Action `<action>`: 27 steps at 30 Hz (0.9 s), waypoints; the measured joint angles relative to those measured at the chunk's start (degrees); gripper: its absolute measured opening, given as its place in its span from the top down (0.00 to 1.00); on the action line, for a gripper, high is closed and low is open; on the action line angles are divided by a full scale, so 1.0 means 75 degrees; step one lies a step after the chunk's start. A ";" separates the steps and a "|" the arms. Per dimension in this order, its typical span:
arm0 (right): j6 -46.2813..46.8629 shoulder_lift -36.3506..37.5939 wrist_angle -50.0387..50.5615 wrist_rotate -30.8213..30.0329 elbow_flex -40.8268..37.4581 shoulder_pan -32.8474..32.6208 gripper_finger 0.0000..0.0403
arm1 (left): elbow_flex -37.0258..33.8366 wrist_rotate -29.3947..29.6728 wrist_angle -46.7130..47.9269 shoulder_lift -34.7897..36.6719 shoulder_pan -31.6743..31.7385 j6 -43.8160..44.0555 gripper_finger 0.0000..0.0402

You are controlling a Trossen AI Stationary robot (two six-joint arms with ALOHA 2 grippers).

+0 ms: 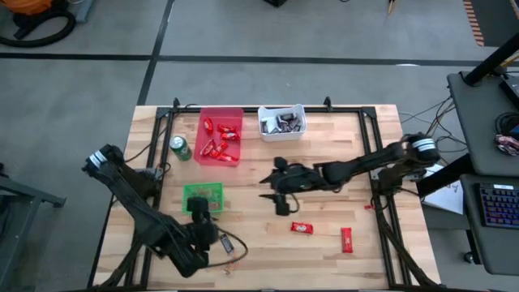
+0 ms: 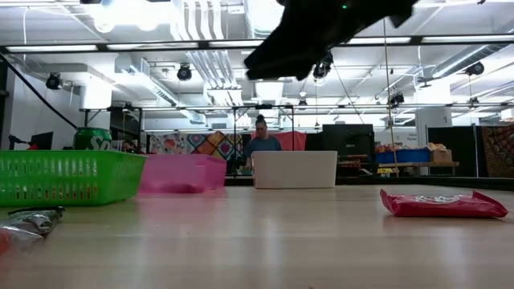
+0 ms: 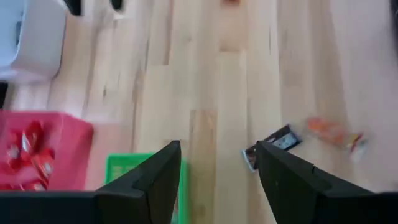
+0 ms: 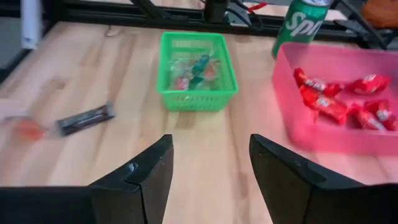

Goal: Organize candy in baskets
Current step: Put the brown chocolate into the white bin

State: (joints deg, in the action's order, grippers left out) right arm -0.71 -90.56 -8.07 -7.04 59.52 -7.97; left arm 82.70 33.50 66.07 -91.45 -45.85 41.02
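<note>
Three baskets stand on the wooden table: a red one (image 1: 220, 136) holding red-wrapped candy, a white one (image 1: 282, 122) holding dark mini bars, and a green one (image 1: 203, 195) with mixed pieces (image 4: 198, 70). Loose candy lies on the table: two red bars (image 1: 302, 228) (image 1: 346, 239), a dark bar (image 3: 273, 143) and an orange piece (image 3: 333, 132). My left gripper (image 1: 204, 214) hangs open above the green basket's near edge. My right gripper (image 1: 274, 188) hovers open over the table's middle, pointing toward the green basket, with nothing between its fingers.
A green soda can (image 1: 180, 148) stands just left of the red basket. A black frame (image 1: 268, 106) runs along the table's far edge and sides. Bare wood lies between the green basket and the two red bars. A person sits at a desk far behind the table (image 2: 262, 138).
</note>
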 joint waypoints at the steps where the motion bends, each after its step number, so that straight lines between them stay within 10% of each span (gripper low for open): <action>1: 0.0120 0.0196 -0.0005 -0.0004 -0.0208 -0.0046 0.50 | 0.0000 0.0003 -0.0068 -0.0165 0.0012 -0.0292 0.52; 17: 0.0504 0.0964 -0.0214 -0.0068 -0.0925 -0.0604 0.50 | -0.0082 -0.2210 -0.1445 -0.2061 0.0839 -0.3358 0.52; 27: 0.0472 0.0923 -0.0190 -0.0065 -0.0925 -0.0688 0.50 | -0.1724 -0.2482 -0.3332 -0.2050 0.0893 -0.3783 0.52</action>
State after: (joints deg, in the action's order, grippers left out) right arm 2.83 -83.64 -9.49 -7.53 52.58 -13.13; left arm 69.76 14.88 41.08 -106.83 -39.16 12.64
